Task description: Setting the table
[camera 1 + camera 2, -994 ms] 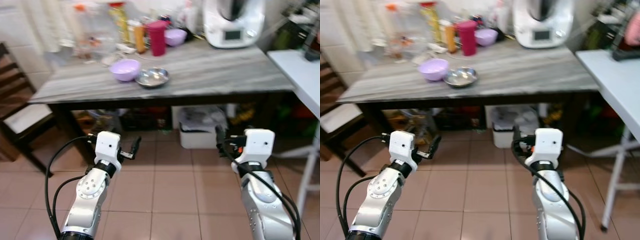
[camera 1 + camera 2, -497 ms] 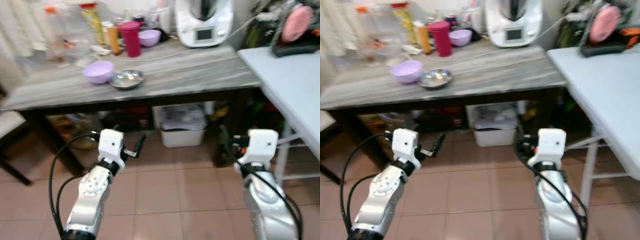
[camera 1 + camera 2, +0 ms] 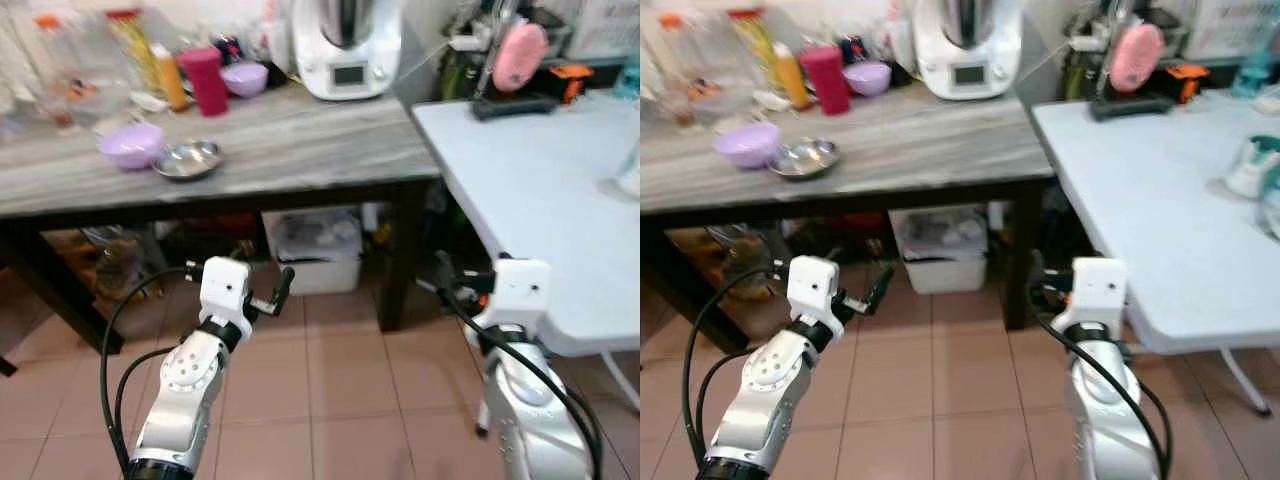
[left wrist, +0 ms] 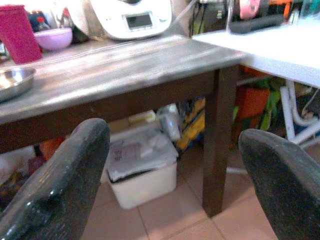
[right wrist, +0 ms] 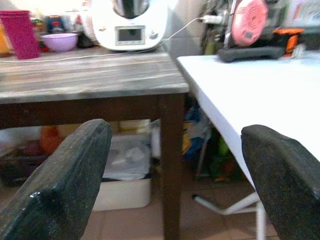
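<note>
A purple bowl (image 3: 130, 145) and a steel bowl (image 3: 187, 158) sit side by side on the grey wooden table (image 3: 320, 140). A magenta cup (image 3: 207, 80) and a second purple bowl (image 3: 245, 78) stand farther back. A white table (image 3: 540, 190) adjoins on the right. My left gripper (image 3: 283, 285) is held low before the wooden table, open, with nothing between its fingers (image 4: 60, 190). My right gripper (image 3: 440, 272) hangs near the white table's front edge, also open and empty, and its fingers (image 5: 65, 185) frame the wooden table's leg.
A white kitchen machine (image 3: 345, 45) stands at the wooden table's back right. Bottles and jars (image 3: 130, 50) crowd its back left. A white bin (image 3: 315, 250) sits under it. A pink device (image 3: 520, 45) and a white-and-teal cup (image 3: 1250, 165) rest on the white table. Tiled floor lies ahead.
The camera has swung to the right: the wooden table slid left in view and the white table came in. Both grippers keep their pose, still open.
</note>
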Controlling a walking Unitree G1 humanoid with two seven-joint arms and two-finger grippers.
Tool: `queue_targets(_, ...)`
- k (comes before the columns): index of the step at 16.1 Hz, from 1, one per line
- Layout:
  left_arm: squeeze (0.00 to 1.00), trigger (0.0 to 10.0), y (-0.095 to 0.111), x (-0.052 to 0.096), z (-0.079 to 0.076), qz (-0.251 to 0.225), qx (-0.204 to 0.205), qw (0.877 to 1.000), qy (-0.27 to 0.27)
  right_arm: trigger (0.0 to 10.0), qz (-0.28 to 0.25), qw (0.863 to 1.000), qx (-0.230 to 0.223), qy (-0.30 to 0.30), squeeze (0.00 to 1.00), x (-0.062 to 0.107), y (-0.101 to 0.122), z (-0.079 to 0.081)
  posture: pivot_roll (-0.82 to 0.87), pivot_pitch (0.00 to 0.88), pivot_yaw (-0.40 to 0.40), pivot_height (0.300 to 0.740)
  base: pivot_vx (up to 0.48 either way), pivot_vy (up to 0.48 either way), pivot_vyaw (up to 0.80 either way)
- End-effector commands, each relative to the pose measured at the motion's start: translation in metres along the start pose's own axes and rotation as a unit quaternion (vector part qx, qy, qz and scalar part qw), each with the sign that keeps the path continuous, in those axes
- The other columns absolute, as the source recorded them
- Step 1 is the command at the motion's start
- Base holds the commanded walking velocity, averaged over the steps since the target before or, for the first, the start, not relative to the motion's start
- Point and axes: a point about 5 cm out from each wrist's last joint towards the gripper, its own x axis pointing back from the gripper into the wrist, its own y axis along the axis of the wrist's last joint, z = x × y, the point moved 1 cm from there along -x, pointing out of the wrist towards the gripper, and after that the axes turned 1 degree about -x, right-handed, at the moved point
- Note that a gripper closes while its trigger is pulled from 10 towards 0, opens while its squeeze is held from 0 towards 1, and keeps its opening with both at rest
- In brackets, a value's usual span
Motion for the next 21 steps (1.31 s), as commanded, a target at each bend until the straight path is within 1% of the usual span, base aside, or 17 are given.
queue_targets(1, 0.00, 10.0, 0.0051, -0.0011, 0.0033, -0.008, -0.001, 1.000, 0.004, 10.0, -0.005, 1.000, 0.003, 0.000, 0.00, -0.0006, 0.0034, -0.0004, -0.30, 0.022, 0.106, 0.740, 0.000, -0.480, 0.00)
queue_targets(8, 0.00, 10.0, 0.0066, -0.0009, 0.0005, -0.007, 0.002, 1.000, -0.007, 10.0, 0.000, 1.000, 0.010, -0.003, 0.00, 0.0044, 0.0002, 0.0003, -0.31, 0.040, 0.117, 0.740, 0.000, -0.480, 0.00)
queue_targets(15, 0.00, 10.0, 0.0067, -0.0018, -0.0007, -0.006, 0.004, 1.000, -0.010, 10.0, 0.000, 1.000, 0.012, -0.005, 0.00, 0.0044, 0.0005, -0.0004, -0.31, 0.041, 0.114, 0.740, 0.000, -0.480, 0.00)
queue_targets(21, 0.00, 10.0, 0.0063, -0.0016, -0.0028, -0.005, 0.005, 1.000, -0.008, 10.0, -0.001, 1.000, 0.003, -0.001, 0.00, 0.0047, 0.0013, 0.0004, -0.31, 0.048, 0.113, 0.740, 0.000, -0.480, 0.00)
